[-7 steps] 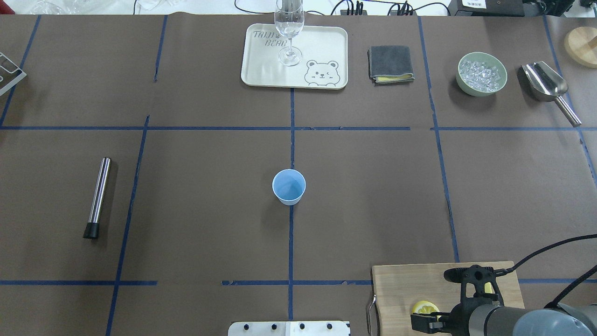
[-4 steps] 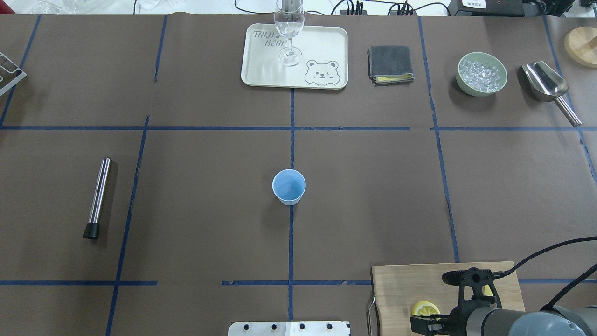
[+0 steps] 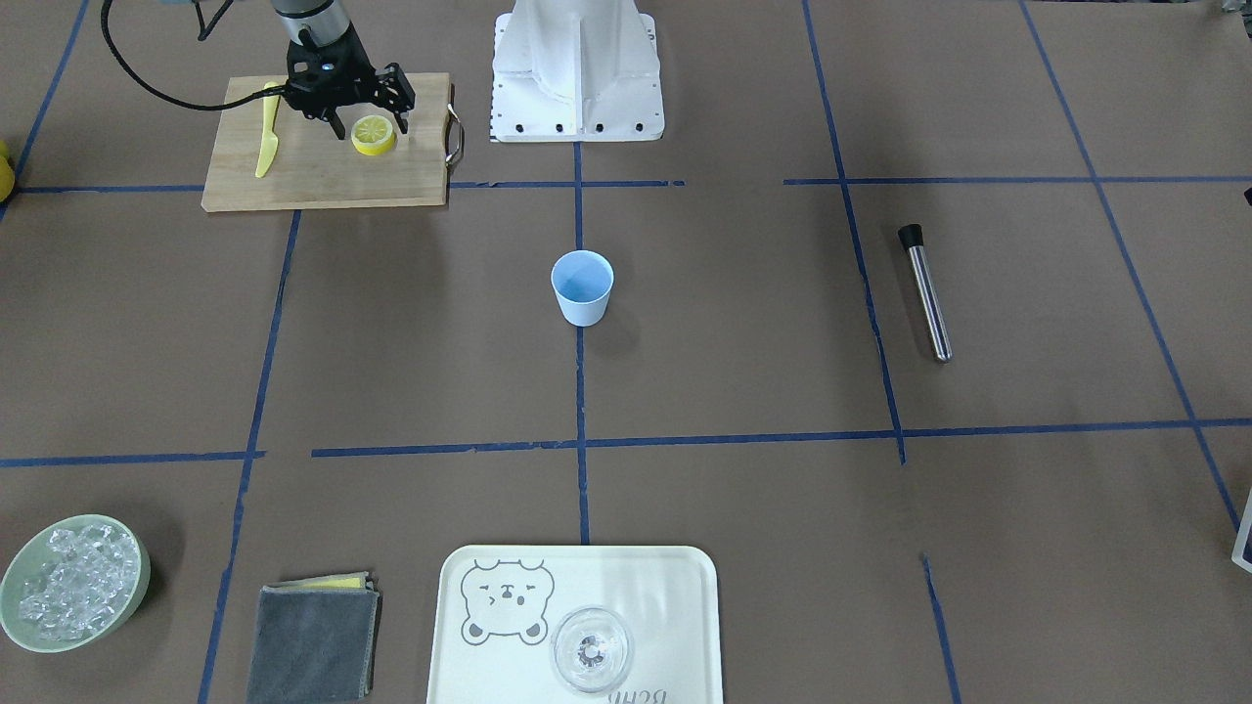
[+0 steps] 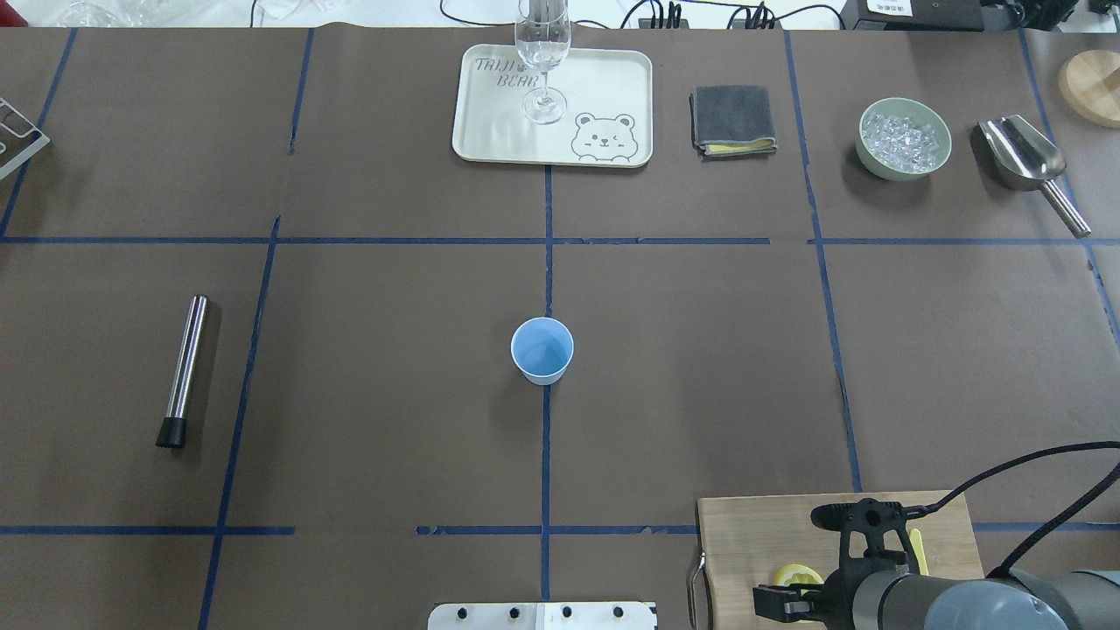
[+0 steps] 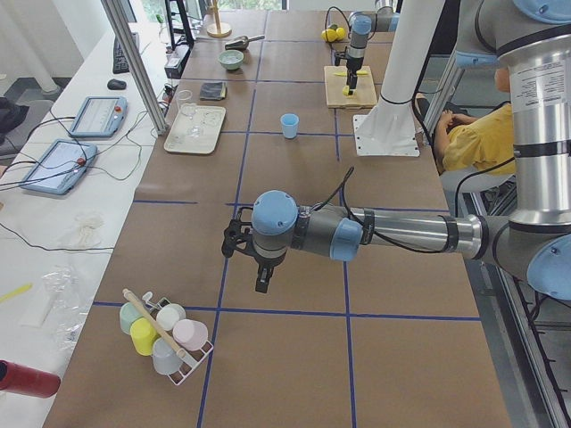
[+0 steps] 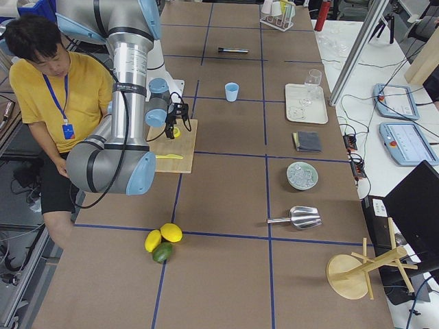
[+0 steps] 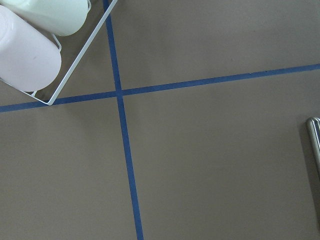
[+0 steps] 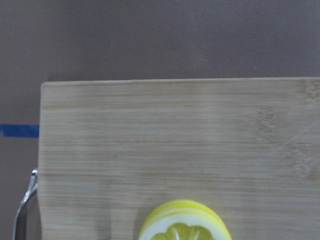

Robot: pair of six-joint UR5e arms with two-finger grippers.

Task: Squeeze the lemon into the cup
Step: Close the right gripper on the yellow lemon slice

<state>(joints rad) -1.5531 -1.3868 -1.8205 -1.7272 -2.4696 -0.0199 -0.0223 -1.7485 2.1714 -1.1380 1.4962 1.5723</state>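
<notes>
The right tool [image 3: 370, 123] hangs spread wide over the lemon [image 3: 374, 136], which lies cut face up on the wooden board [image 3: 323, 178], and it seems to straddle the slice. The cup [image 3: 582, 287] stands upright at the middle of the desk [image 3: 782, 323], well apart. The left tool [image 5: 260, 282] is wide open.
</notes>
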